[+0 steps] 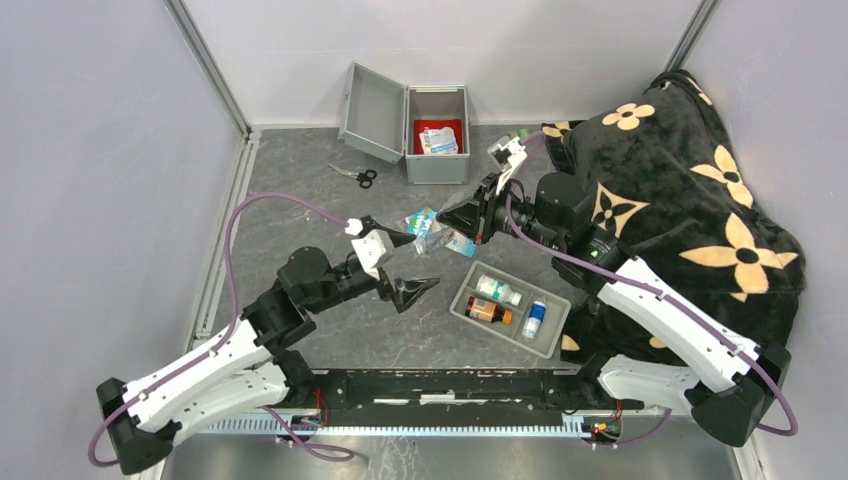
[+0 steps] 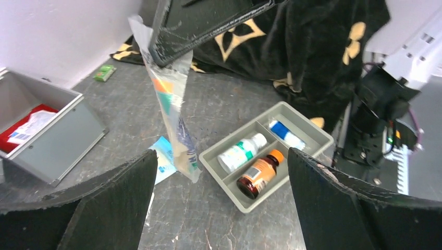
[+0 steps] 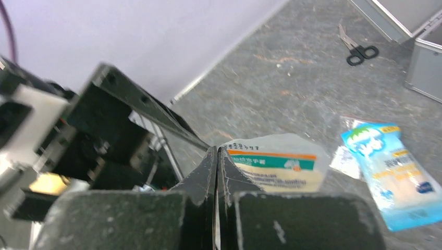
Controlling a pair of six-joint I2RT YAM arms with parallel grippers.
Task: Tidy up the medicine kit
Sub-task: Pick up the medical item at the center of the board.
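Right end effector [image 3: 217,152] grips one packet [image 3: 276,166]; left end effector [image 2: 221,156] gapes empty. Only the right-wrist view misses the tray [image 2: 224,183] with three bottles [image 2: 258,174].

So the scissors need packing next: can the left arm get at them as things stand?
Probably yes: the left claw is open and empty, and the scissors lie uncovered close by, nothing between.

No text I can actually read. Clear packet [image 3: 276,166]: label w/ orange stripe, teal band, row of tiny characters, too blurred. Blue packet [image 3: 388,177] on tabletop [image 3: 292,78]: white-green logo, illegible. In grey tray [image 2: 221,182], white bottle [image 2: 242,151] w/ green-band label, amber bottle [image 2: 259,173] w/ orange label, print too small. White packet [image 1: 438,140] in medicine kit [image 1: 437,167]: blue print, unreadable. Blanket [image 2: 312,52]: cream flower motifs, monogram-type mark.
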